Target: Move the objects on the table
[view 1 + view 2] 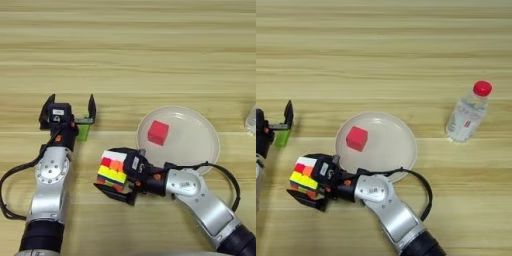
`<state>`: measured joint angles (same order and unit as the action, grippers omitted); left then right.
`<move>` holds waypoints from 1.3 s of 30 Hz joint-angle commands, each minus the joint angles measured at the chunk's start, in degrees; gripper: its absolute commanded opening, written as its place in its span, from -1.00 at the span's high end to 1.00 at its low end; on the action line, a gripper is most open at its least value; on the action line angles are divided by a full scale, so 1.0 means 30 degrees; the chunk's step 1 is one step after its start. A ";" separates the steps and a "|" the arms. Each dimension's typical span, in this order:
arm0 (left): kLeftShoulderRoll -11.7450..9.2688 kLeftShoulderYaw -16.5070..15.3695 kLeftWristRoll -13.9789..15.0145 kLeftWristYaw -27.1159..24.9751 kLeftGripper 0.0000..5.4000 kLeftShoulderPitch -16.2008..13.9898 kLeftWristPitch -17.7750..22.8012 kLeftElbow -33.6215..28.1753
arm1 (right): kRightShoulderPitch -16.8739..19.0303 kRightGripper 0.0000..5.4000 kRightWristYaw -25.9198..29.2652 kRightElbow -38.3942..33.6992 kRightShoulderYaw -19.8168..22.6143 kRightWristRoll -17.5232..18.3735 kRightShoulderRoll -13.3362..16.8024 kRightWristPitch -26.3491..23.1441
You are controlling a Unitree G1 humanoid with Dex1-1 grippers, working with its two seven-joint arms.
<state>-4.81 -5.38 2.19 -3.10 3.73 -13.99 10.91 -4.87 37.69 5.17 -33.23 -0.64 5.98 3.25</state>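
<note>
Two grippers busy: right gripper (119, 176) opening around puzzle cube (113, 170) just left of plate (210, 140); left gripper (70, 111) spread wide over green bar (83, 131). Red cube (158, 132) sits on plate. Likely next: place puzzle cube, grasp bar.

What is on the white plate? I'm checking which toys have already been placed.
Only the red cube sits on the plate, left of its centre. The right arm crosses the plate's near rim, hiding a little of it.

Puzzle cube (113, 170) between opening fingers; red cube (158, 132) plated; green bar (83, 131) perhaps flat.
</note>
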 commanded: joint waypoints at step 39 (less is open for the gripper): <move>0.0960 0.2037 -0.0182 -0.0048 -1.00 -0.4133 0.1630 -0.6948 | -0.5640 -0.99 -0.7160 0.5557 0.9545 0.0701 -0.0023 0.3918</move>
<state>-2.81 -1.15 2.52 -3.31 -6.11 -10.73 -7.39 -19.62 16.93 19.46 -5.38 1.47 6.56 13.71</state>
